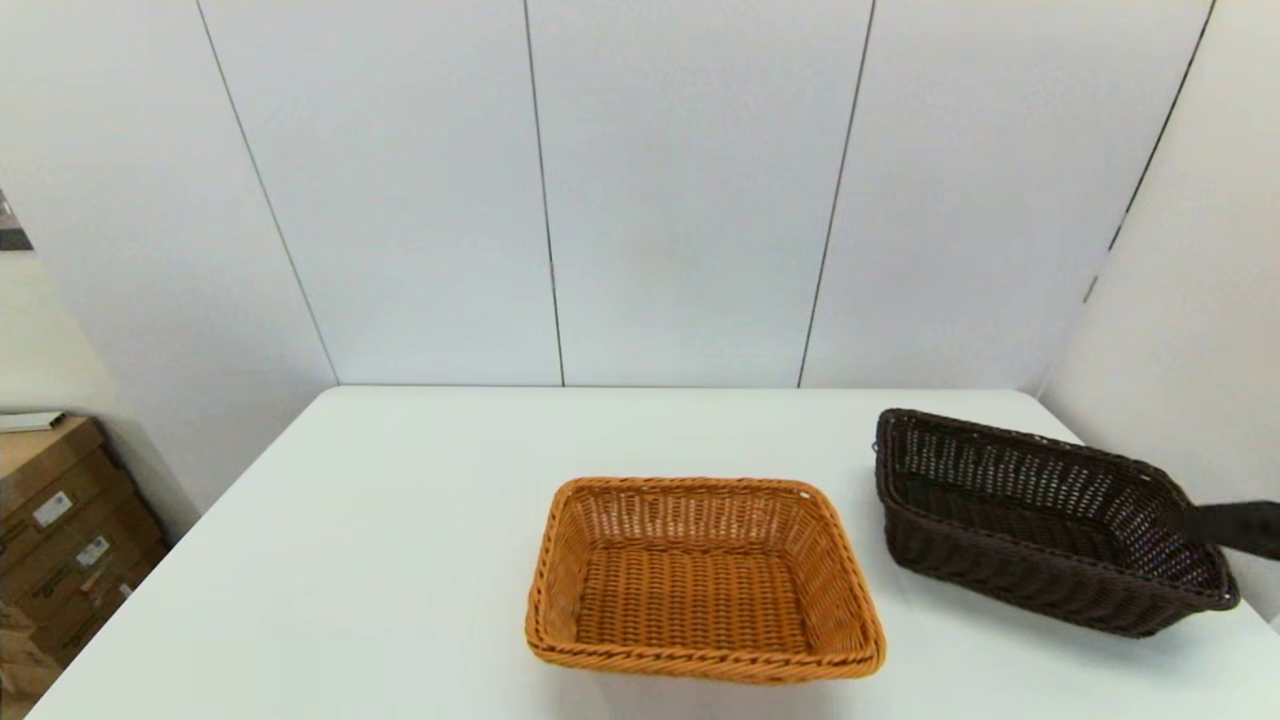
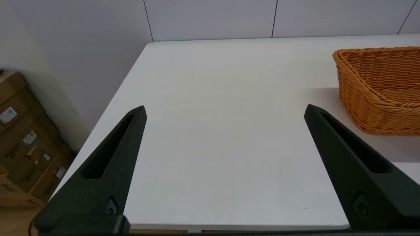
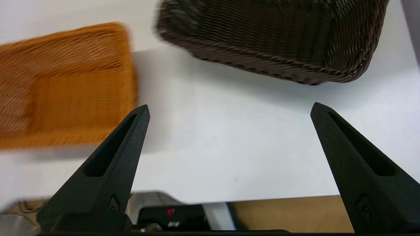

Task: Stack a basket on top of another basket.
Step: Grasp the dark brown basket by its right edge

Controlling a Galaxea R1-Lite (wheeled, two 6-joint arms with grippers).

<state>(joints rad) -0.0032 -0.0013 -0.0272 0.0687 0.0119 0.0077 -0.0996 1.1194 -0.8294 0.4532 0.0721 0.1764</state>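
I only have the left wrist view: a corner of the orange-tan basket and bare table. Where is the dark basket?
Observer: The dark brown basket sits on the table to the robot's right of the orange-tan basket, apart from it, not stacked.
Operator: My left gripper is open over bare table. Is the right one holding it?
Observer: No. The right gripper has its jaws wide open with nothing between them, the dark brown basket just ahead.
Operator: Anything inside the orange one?
Observer: No, the head view shows it empty.
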